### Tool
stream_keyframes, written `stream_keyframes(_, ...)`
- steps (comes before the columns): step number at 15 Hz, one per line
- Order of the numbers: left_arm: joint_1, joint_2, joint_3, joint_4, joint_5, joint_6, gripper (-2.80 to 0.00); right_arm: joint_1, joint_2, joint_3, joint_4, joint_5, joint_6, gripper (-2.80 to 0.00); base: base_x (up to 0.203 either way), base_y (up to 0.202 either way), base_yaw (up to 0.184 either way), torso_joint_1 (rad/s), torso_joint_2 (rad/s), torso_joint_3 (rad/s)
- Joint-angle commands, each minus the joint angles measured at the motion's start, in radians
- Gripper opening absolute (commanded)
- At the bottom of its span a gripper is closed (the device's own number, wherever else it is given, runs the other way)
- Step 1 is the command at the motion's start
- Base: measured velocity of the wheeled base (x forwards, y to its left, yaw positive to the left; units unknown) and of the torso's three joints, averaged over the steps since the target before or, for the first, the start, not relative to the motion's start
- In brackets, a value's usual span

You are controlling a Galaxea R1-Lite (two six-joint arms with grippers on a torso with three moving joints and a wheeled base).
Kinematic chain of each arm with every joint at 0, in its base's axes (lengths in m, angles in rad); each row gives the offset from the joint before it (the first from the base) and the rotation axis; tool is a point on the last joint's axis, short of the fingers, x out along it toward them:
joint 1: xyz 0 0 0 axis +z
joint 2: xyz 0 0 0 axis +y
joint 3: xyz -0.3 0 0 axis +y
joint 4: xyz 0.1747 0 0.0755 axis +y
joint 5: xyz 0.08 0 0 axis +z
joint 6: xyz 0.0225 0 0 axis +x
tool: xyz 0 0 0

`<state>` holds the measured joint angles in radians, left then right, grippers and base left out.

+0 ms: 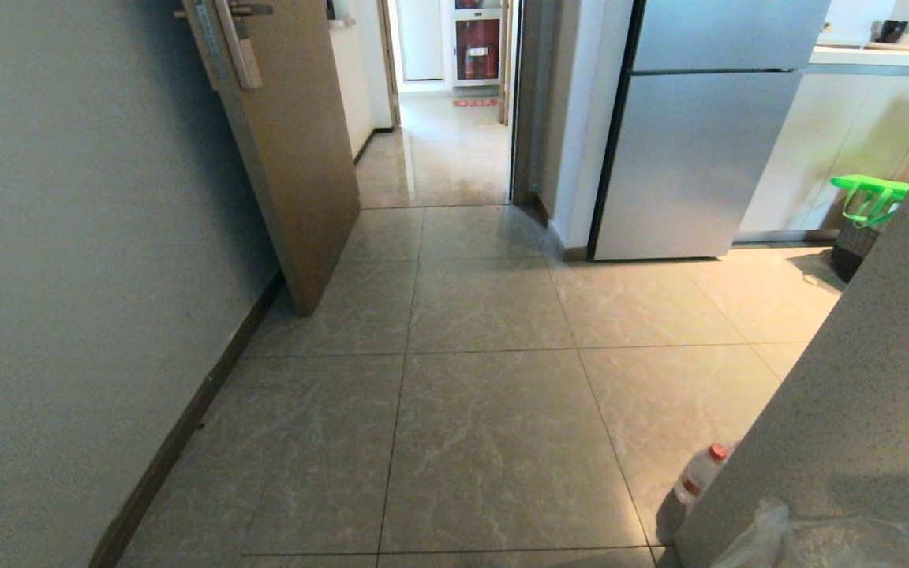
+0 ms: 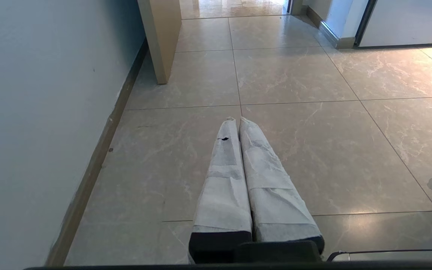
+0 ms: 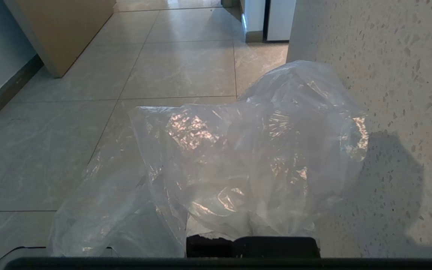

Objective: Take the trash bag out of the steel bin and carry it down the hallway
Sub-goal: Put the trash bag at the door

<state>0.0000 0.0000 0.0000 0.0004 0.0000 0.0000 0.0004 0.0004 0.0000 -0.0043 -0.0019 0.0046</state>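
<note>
Right wrist view shows the trash bag (image 3: 246, 161) bunched directly over the right pincer (image 3: 251, 240), whose fingers are buried under the clear plastic; the pincer is clenched, and the crinkled film billows from it across the lower middle of the frame, against a speckled wall (image 3: 388, 93) at right. Head view catches only a corner of that bag (image 1: 833, 540) at lower right, plus a bottle (image 1: 699, 473) on the floor beside the wall. Left wrist view alone shows the left pincer (image 2: 237, 120), its wrapped fingers pressed together, grasping nothing, over the hallway (image 2: 306, 142) tiles. Farther off stand a door (image 1: 289, 158) and a fridge (image 1: 699, 150).
</note>
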Motion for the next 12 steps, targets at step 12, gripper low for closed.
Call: stream_keyframes(12,0.000,0.000,0.000,0.001,0.000,-0.002,-2.80,0.000,0.001,0.000,0.000,0.000,0.000,-2.80,0.000,0.000,0.000,0.000,0.00,0.000)
